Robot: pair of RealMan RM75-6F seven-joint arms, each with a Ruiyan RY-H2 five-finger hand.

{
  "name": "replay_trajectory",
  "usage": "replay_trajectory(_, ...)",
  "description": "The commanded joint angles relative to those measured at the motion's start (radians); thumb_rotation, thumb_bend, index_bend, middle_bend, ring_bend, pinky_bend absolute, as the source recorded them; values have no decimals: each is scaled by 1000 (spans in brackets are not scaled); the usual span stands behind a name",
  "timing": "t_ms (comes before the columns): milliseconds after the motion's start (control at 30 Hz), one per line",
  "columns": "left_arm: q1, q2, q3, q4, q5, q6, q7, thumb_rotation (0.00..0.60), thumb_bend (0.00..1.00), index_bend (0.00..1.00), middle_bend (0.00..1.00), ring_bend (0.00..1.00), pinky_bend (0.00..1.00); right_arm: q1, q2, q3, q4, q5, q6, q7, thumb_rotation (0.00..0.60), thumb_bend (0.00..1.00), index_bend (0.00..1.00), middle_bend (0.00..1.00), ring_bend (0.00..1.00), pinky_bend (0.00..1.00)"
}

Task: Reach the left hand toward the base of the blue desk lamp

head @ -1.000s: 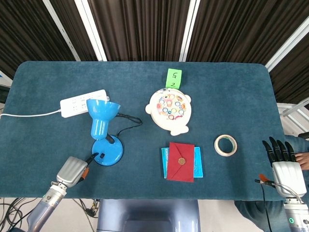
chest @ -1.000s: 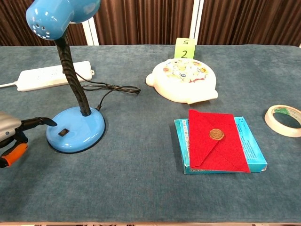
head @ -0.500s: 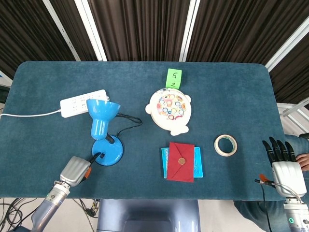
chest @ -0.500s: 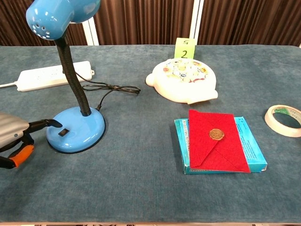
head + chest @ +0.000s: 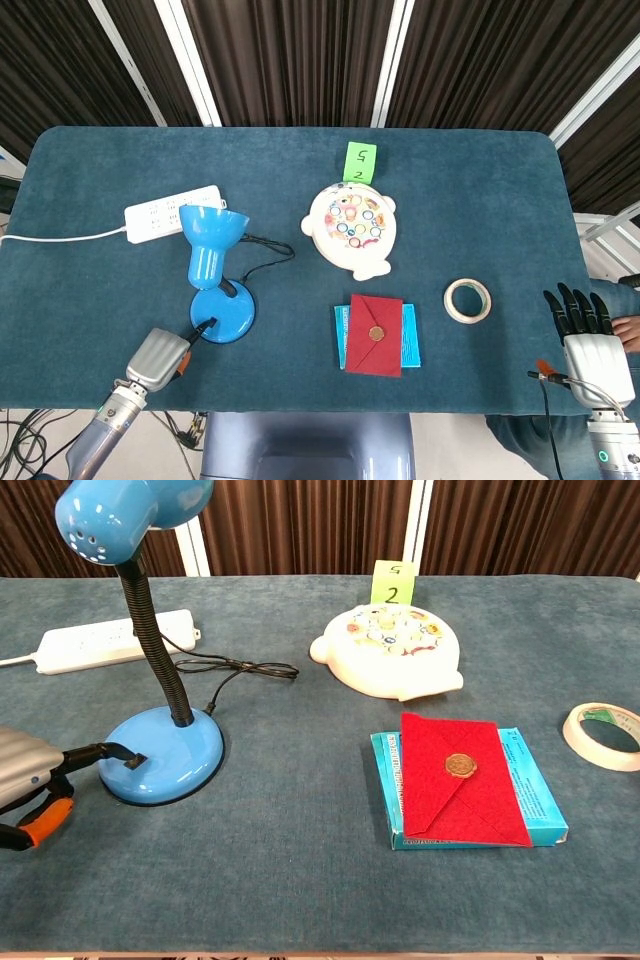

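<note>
Left hand (image 5: 160, 355): one dark fingertip (image 5: 118, 751) extended, now touching the switch on the lamp base (image 5: 165, 755), having closed in from just short of it. Reach judged essentially complete. Orange-marked thumb visible below; grip partly open, empty. Lamp (image 5: 212, 262) stands at 9 o'clock of the red envelope (image 5: 375, 334) on the surface (image 5: 480, 200). Right hand (image 5: 588, 335) idle at the near right edge, fingers straight, together, empty.
</note>
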Motion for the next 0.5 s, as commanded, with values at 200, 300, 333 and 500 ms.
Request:
replay_trajectory(200, -9, -4, -3, 0, -15, -12, 10, 600, 661, 105, 762, 831, 846, 0, 1, 0, -1, 2, -1, -1, 600, 134, 74, 18, 40, 0)
replay_trajectory(300, -12, -8, -5, 3, -23, -14, 15, 600, 661, 105, 762, 831, 846, 0, 1, 1, -1, 2, -1, 0, 600, 134, 74, 18, 40, 0)
replay_trajectory(333, -13, -10, -6, 5, -26, -16, 20, 600, 661, 105, 762, 831, 846, 0, 1, 1, -2, 3, -1, 0, 600, 134, 74, 18, 40, 0)
replay_trajectory(500, -17, -16, -4, 8, -40, -25, 32, 600, 661, 105, 762, 831, 846, 0, 1, 1, -2, 3, -1, 0, 600, 134, 74, 18, 40, 0)
